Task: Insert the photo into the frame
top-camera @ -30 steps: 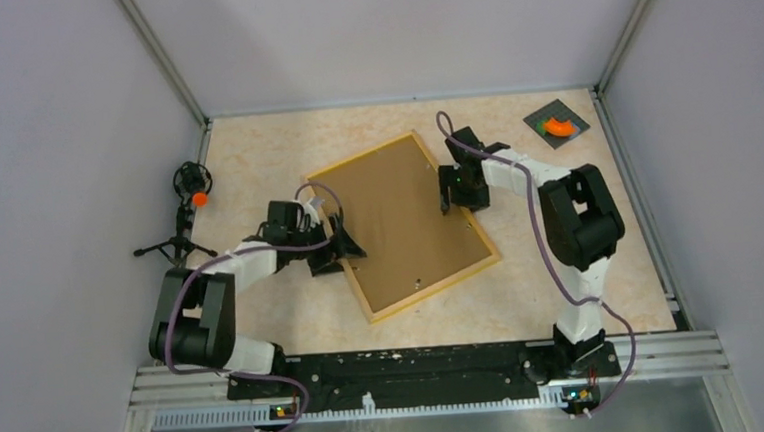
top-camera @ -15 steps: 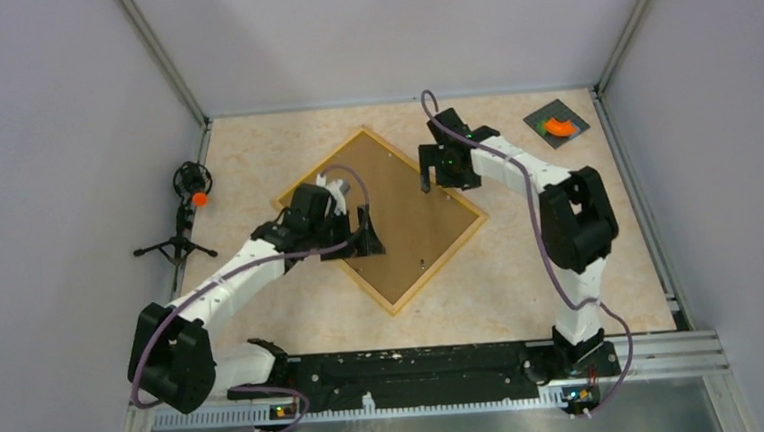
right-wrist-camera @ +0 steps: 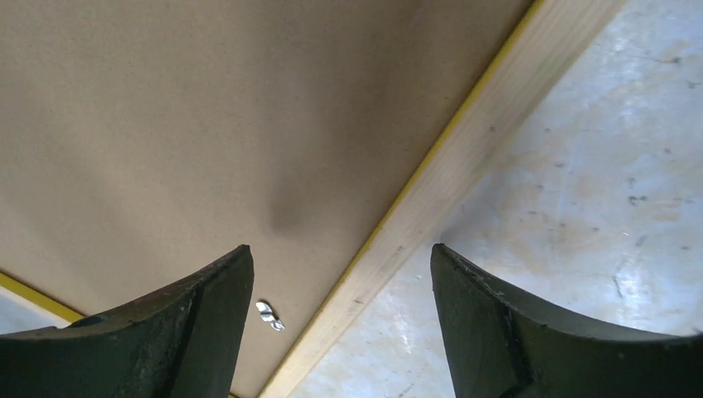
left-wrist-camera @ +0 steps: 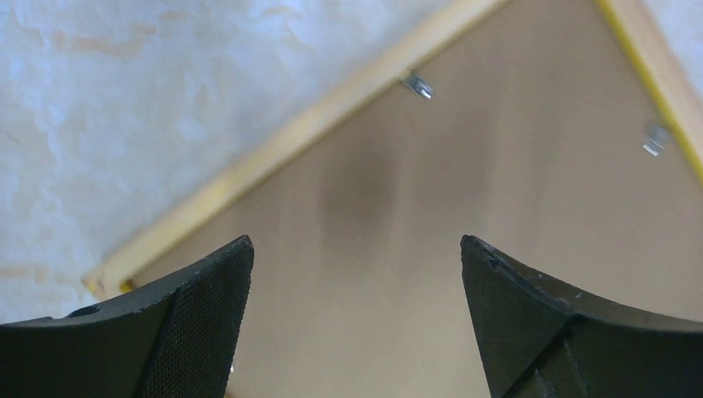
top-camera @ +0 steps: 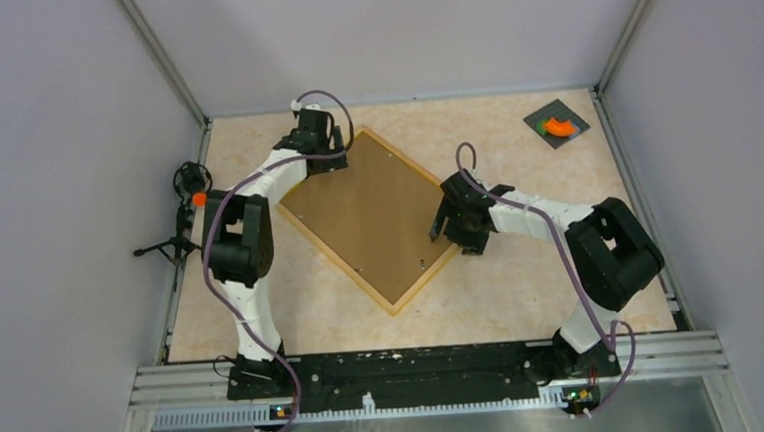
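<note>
The frame [top-camera: 337, 261] lies on the table, turned like a diamond, with its yellow wood edge round a brown backing board [top-camera: 368, 212]. The photo is hidden. My left gripper [top-camera: 323, 163] is open over the frame's far left edge; its view shows the frame's rail [left-wrist-camera: 307, 133], the backing board [left-wrist-camera: 464, 166] and a metal clip [left-wrist-camera: 418, 84] beyond my left gripper [left-wrist-camera: 355, 249]. My right gripper [top-camera: 443, 226] is open over the frame's right edge. In its view the frame's rail [right-wrist-camera: 448, 178] runs between the open jaws of my right gripper [right-wrist-camera: 340, 253], beside a clip [right-wrist-camera: 269, 315].
A small black tripod with an orange ball [top-camera: 189, 203] stands at the table's left edge. A dark square pad with an orange piece [top-camera: 556, 125] lies at the back right corner. Grey walls enclose the table on three sides.
The frame has turned counterclockwise. My left arm swung from the frame's near left edge up to its far left edge. My right gripper came nearer along the right edge.
</note>
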You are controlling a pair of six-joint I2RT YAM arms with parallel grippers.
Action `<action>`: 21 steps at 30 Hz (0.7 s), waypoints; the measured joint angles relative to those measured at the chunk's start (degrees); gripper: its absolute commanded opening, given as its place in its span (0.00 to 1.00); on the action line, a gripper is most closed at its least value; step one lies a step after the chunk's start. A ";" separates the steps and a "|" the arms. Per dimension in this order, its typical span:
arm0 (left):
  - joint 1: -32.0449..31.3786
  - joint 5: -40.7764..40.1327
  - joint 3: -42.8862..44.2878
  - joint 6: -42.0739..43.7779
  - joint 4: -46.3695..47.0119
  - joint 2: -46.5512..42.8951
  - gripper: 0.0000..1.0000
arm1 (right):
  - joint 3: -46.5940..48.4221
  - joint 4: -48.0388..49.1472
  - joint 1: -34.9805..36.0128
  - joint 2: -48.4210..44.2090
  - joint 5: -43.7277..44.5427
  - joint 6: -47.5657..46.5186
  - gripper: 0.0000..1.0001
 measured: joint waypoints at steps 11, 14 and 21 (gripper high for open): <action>5.27 0.48 14.88 7.54 -1.66 14.67 0.98 | -1.29 4.42 0.57 1.68 0.26 1.16 0.27; 5.27 2.82 19.93 7.61 -5.57 18.08 0.98 | -1.31 4.35 0.52 1.86 1.01 0.11 0.10; 5.18 9.68 15.91 5.77 -13.64 15.58 0.96 | 0.22 5.22 -2.58 3.28 0.55 -5.27 0.00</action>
